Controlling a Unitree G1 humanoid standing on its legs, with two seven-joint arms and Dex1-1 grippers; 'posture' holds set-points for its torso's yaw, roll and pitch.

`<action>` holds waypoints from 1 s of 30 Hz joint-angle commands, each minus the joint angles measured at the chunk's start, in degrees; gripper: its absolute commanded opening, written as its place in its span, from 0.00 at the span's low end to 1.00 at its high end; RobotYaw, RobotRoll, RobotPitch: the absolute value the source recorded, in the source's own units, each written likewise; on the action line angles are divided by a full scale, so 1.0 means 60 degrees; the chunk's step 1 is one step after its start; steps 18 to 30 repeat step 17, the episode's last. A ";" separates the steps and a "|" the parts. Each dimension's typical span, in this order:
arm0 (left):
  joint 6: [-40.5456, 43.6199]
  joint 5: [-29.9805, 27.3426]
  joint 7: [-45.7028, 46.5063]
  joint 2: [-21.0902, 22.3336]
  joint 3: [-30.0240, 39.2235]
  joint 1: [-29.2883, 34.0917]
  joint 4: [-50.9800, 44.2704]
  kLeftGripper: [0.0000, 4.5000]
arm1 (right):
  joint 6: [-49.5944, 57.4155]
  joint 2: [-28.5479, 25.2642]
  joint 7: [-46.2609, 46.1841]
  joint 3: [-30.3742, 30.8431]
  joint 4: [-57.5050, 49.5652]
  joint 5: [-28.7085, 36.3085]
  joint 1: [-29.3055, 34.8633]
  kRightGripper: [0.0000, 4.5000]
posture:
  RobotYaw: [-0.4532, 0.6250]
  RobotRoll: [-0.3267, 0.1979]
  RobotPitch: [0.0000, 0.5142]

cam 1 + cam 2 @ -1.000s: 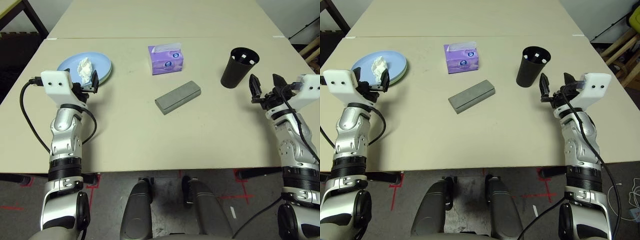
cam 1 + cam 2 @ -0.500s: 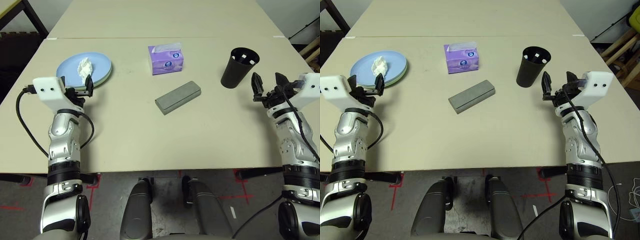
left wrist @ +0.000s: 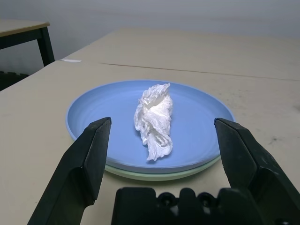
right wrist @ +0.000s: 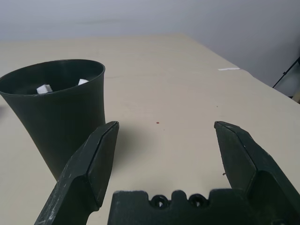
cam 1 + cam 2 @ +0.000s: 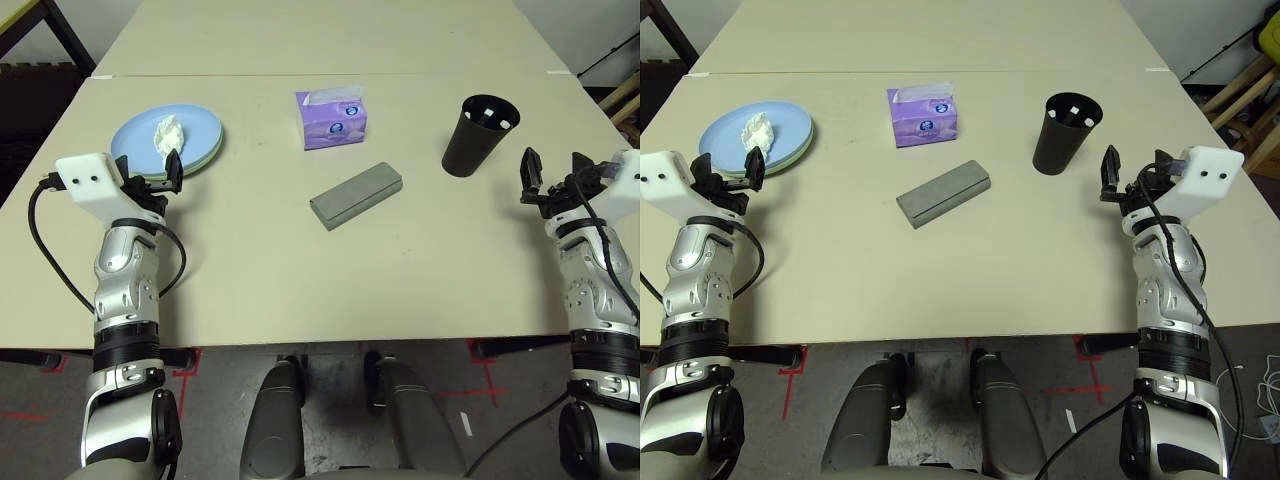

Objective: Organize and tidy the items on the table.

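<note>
A light blue plate (image 5: 135, 145) lies on a pale green plate (image 3: 187, 172) at the table's (image 5: 400, 280) far left, with crumpled white tissue (image 5: 167, 133) on it. My left gripper (image 5: 155, 175) hovers open just in front of the plates, fingers (image 3: 89, 159) aimed at the tissue. A grey glasses case (image 5: 356, 194) lies at the middle. The black cup (image 5: 479, 134) stands at the right with white pen ends (image 5: 487, 118) inside. My right gripper (image 5: 553, 170) stands open to the right of the cup, apart from it.
A purple tissue box (image 5: 331, 117) stands behind the glasses case. A second table (image 5: 330, 40) adjoins the far edge. The near half of the table top is bare.
My left gripper drew back from the plates, toward me and to the left. My right gripper moved right, away from the cup. Both stayed open.
</note>
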 commanded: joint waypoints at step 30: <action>-0.0009 0.0063 0.0000 0.0019 0.0009 0.0085 -0.0104 1.00 | -0.0576 -0.0145 0.0108 -0.0139 0.0702 -0.0058 -0.0297 0.99 | 0.47 0.62 0.42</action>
